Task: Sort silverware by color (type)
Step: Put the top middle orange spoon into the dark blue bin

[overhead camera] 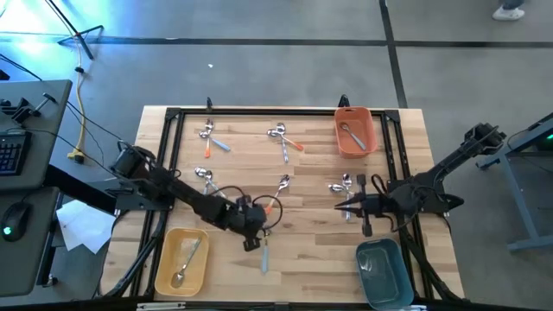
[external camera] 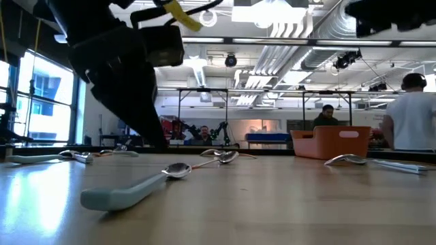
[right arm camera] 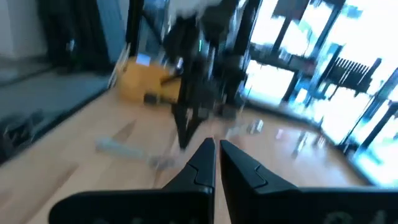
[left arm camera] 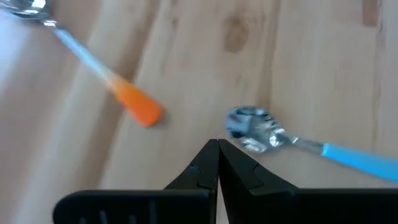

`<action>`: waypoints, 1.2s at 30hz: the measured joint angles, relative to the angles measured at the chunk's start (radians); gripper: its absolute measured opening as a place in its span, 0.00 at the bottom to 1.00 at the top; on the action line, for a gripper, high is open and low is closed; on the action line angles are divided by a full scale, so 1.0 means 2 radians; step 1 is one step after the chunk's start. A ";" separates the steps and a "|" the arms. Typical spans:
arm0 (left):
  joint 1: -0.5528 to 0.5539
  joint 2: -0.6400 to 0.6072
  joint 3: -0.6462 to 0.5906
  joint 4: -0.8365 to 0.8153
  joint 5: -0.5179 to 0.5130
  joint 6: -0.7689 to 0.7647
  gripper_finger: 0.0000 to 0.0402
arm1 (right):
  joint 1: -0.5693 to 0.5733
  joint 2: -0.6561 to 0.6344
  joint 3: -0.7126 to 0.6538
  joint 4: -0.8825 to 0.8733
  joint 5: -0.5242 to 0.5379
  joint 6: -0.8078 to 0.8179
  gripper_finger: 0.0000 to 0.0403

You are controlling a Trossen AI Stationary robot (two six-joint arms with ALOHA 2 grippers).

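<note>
While the left gripper [overhead camera: 262, 226] hung low over the middle of the table [overhead camera: 311, 250], its fingers were pressed together and held nothing. A blue spoon [left arm camera: 305, 142] lay just beside its tips in the left wrist view, bowl toward the fingers. In the high view that spoon [overhead camera: 265, 253] pointed toward the near edge. The right gripper [overhead camera: 343, 206] sat near a small cluster of silverware [overhead camera: 343, 184], also pinched shut and empty.

Silverware was scattered in little groups across the table. One piece lay in the yellow bin [overhead camera: 182, 261] and one in the orange bin [overhead camera: 355, 130]; the teal bin [overhead camera: 384, 272] looked empty.

To pick up the blue spoon well, the left fingers would probably need to part first, then straddle the handle rather than the rounded bowl (a thin, flat handle slips easily). They should come down square to the wood.

An orange-tipped handle [left arm camera: 134, 106] was blurred, its head cut off at the frame edge. The right wrist view was smeared, but a pale handle ahead of those fingers could still be made out. The silverware all looked like spoons from above.
</note>
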 joint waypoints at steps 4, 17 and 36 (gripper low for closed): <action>0.024 -0.038 -0.020 0.021 -0.002 0.045 0.00 | -0.032 0.000 0.000 0.082 0.011 -0.042 0.02; 0.139 -0.118 -0.168 0.301 0.053 0.165 0.00 | -0.235 0.034 0.020 0.005 -0.083 0.059 0.00; 0.317 -0.133 -0.272 0.587 0.126 0.255 0.00 | -0.473 0.244 0.274 -0.239 -0.140 0.060 0.00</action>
